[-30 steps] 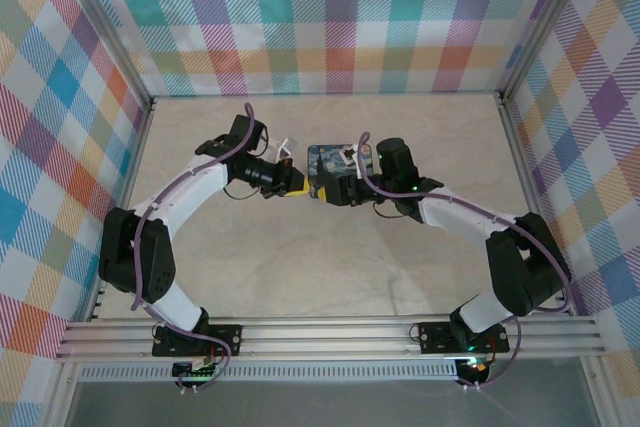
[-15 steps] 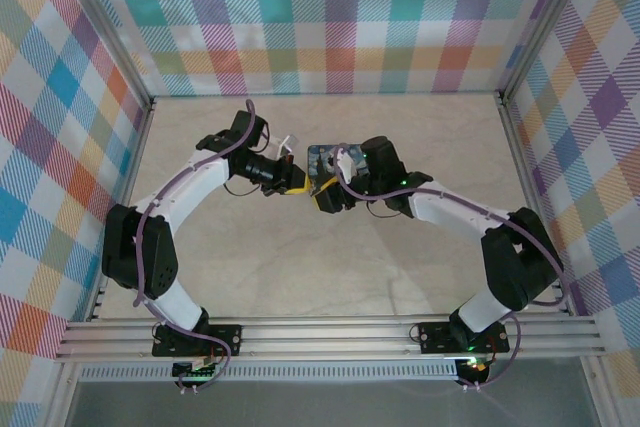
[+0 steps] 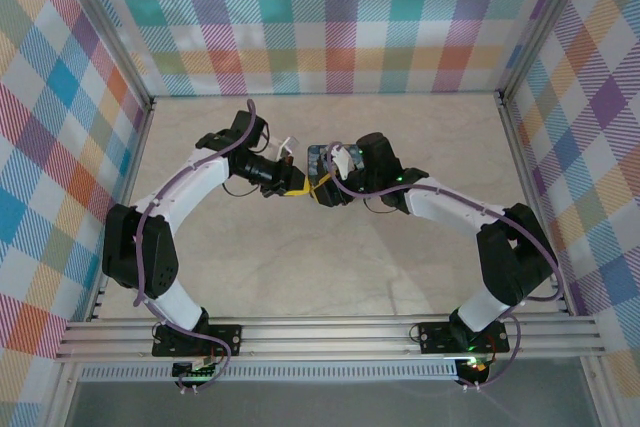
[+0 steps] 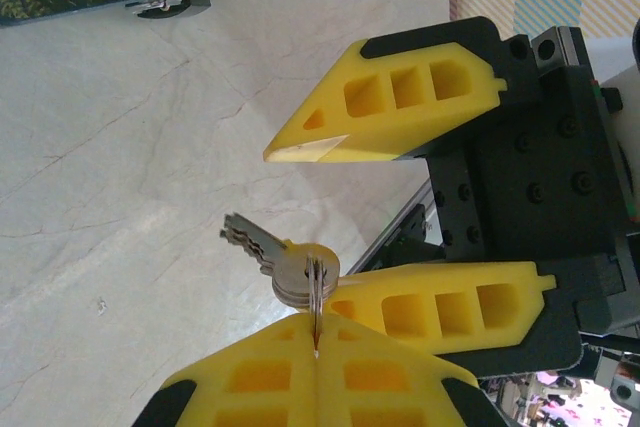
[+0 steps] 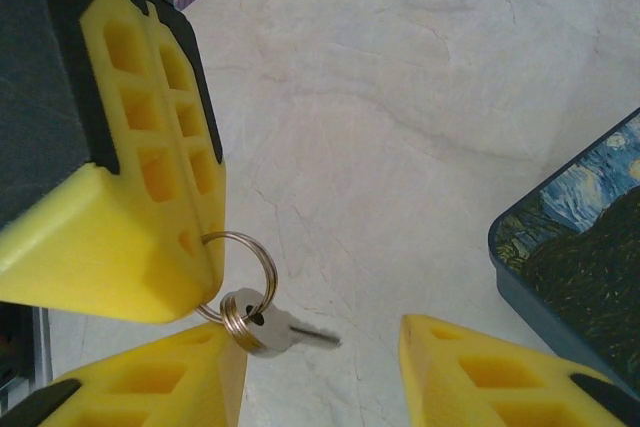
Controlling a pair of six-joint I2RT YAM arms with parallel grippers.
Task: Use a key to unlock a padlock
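Step in hand: passing the key (image 4: pixel 262 243) between grippers, near the middle of the table (image 3: pixel 300 277). Left gripper (image 4: pixel 316 339) is pressed together, pinching the ring (image 4: pixel 315 292); the key blade points to 10 o'clock in its wrist view. Right gripper (image 5: pixel 320 335) stands spread astride the key, not closed. Box (image 5: pixel 575 247) lies at its 3 o'clock. Next, I judge: close squarely on the key head; the padlock's place I cannot tell.

Pale marbled tabletop (image 3: pixel 330 277); pastel plaid walls (image 3: pixel 330 17); aluminium frame rails (image 3: pixel 330 337); even light
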